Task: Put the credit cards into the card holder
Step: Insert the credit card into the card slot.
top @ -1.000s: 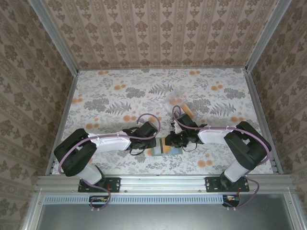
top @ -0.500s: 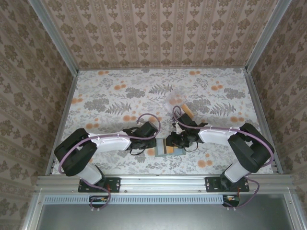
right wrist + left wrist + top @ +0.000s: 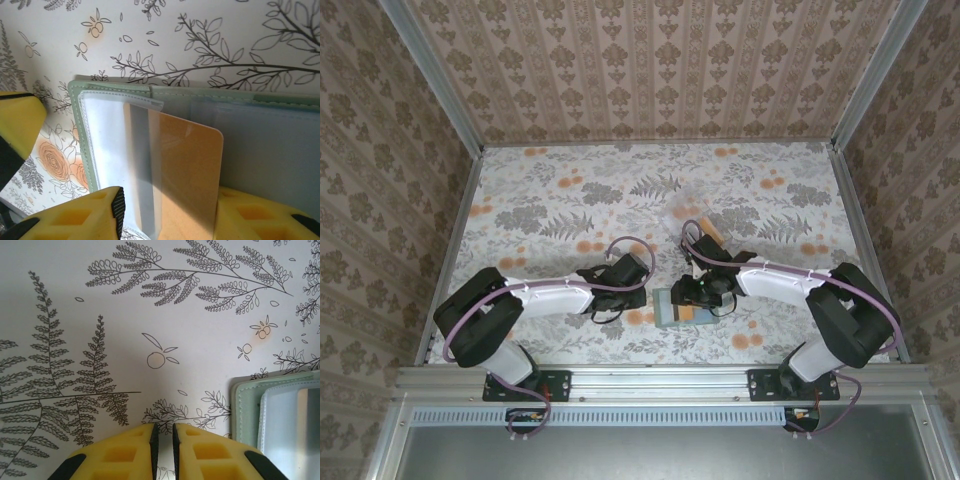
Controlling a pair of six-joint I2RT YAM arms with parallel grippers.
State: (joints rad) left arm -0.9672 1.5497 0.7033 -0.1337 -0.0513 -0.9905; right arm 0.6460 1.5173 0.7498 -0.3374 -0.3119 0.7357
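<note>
The orange card (image 3: pixel 180 170) sits part-way in a clear sleeve of the open card holder (image 3: pixel 270 145), which lies flat on the tabletop (image 3: pixel 200 315). The right gripper (image 3: pixel 169 196) is spread open astride the card and seems not to pinch it. The left gripper (image 3: pixel 163 430), empty and clenched almost to touching, hovers just beside the holder's edge. The insertion looks unfinished. The next move is likely a straight push to seat the card with the holder kept steady.

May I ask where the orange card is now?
Right wrist view: the orange card lies partly inside a sleeve of the card holder, flanked by the right gripper.
</note>
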